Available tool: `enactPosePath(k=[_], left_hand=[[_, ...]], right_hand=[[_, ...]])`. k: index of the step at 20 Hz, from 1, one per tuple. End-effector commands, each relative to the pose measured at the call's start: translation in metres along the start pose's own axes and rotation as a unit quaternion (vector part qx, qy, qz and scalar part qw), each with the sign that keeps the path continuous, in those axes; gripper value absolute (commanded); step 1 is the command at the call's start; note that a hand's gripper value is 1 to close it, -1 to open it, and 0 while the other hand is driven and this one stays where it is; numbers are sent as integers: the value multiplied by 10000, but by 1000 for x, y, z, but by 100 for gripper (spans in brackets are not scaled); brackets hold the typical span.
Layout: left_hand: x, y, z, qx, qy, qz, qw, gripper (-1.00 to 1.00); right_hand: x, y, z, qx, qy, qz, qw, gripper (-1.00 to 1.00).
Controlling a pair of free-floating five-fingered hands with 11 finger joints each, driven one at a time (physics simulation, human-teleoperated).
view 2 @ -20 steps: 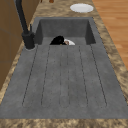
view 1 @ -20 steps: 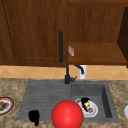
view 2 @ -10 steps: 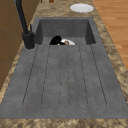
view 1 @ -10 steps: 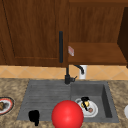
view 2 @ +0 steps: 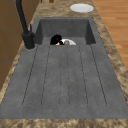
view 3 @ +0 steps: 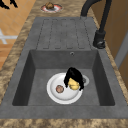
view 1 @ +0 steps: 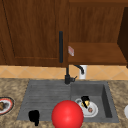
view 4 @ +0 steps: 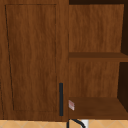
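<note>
My right hand [view 1: 85, 99] is down in the sink basin [view 1: 106, 100], over a white plate [view 1: 93, 113]. Its fingers curl round a small yellow food item [view 3: 74, 84] that rests on the plate [view 3: 53, 93]; the right side view shows this hand [view 3: 73, 75] from above. A small brownish piece [view 3: 59, 88] lies beside it on the plate. From the left side the same hand [view 2: 56, 39] shows as a dark shape at the plate's [view 2: 70, 42] edge. My left hand [view 1: 34, 116] hangs over the drainboard's front edge, holding nothing, fingers loose [view 3: 5, 3].
A big red ball [view 1: 67, 115] sits low in front of the sink. The black faucet [view 1: 67, 77] stands behind the basin, beside a white outlet cover on the wall. A plate of food [view 1: 4, 106] lies on the left counter, a white plate [view 2: 81, 8] on the right one.
</note>
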Motion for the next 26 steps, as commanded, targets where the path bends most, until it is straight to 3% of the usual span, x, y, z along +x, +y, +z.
enactPosePath(k=[1, 5, 8, 14, 20, 26], left_hand=[[0, 0, 0, 0, 0, 0, 10000, 0], [0, 0, 0, 0, 0, 0, 10000, 0], [0, 0, 0, 0, 0, 0, 10000, 0], [0, 0, 0, 0, 0, 0, 10000, 0], [0, 0, 0, 0, 0, 0, 10000, 0], [0, 0, 0, 0, 0, 0, 10000, 0]], right_hand=[[7, 15, 4, 117, 57, -494, 9987, 100], [7, 21, 3, -396, 159, -640, 9970, 100], [-2, 16, 8, -803, 170, -356, 9960, 100], [-11, -4, 15, -1601, 258, -214, 9865, 100], [-32, -39, 36, -1347, 185, -310, 9902, 100], [-70, -70, 58, -1290, 228, -391, 9906, 100]])
